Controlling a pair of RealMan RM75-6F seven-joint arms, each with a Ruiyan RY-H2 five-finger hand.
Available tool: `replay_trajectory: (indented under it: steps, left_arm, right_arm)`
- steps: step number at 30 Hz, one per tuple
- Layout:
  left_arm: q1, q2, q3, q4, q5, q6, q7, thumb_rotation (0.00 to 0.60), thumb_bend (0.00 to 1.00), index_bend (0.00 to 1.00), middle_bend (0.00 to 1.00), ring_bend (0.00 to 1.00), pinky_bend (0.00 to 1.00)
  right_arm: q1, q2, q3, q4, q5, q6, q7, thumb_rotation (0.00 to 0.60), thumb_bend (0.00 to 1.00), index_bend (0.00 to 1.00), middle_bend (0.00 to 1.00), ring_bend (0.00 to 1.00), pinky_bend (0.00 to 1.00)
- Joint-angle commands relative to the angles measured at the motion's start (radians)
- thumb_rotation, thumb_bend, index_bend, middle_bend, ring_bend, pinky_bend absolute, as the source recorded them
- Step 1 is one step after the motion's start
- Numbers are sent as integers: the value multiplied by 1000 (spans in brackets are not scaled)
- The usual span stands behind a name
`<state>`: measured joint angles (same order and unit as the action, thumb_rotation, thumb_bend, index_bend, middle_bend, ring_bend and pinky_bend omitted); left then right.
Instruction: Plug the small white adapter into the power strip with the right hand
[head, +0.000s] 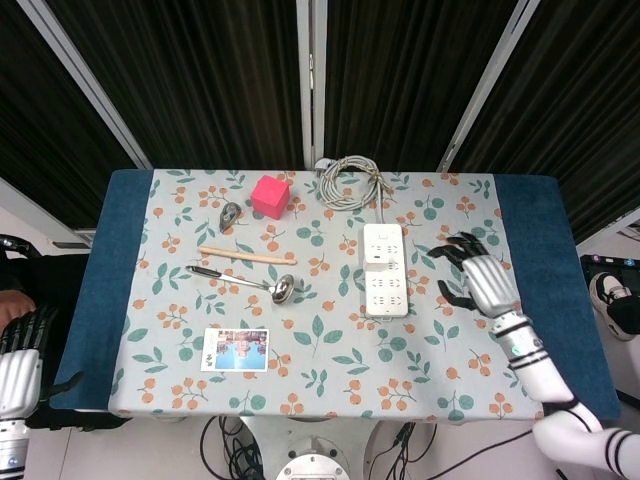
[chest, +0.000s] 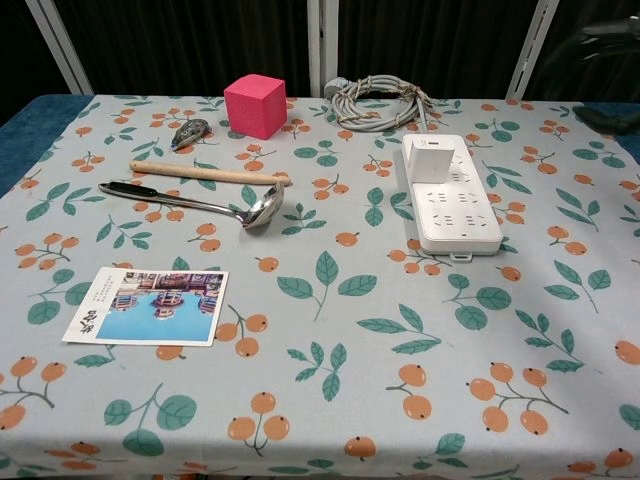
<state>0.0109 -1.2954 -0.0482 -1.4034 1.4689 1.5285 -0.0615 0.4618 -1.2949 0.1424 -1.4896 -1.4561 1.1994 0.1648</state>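
one small white adapter (chest: 431, 158) sits in the far end of the power strip (chest: 455, 212), right hand (head: 480, 281) spread and holding nothing, well apart over the surface (head: 330, 380); risk, by my guess: if seated shallow, it could tip loose.

The right hand (head: 480, 280) has a silver-grey back and black fingers (head: 447, 254), on a white arm with black rings. At seven o'clock, the left hand (head: 18, 355) looks alike: pale grey back, dark fingers.
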Motion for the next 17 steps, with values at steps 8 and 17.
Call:
replay_trajectory:
  steps: [8,17]
  left_arm:
    - [-7,-1,-5,-27,16,23,42,600,0,62,0,0,0]
    - [-24,18,-3,-45,34,18,85,600,0,62,0,0,0]
  right_arm:
    - [-315,161,-148,-176,-40,353,-224,600,270,0,26,0,0]
    - [-346,154,-158,-151,-72,354,-204,600,285,0,26,0,0]
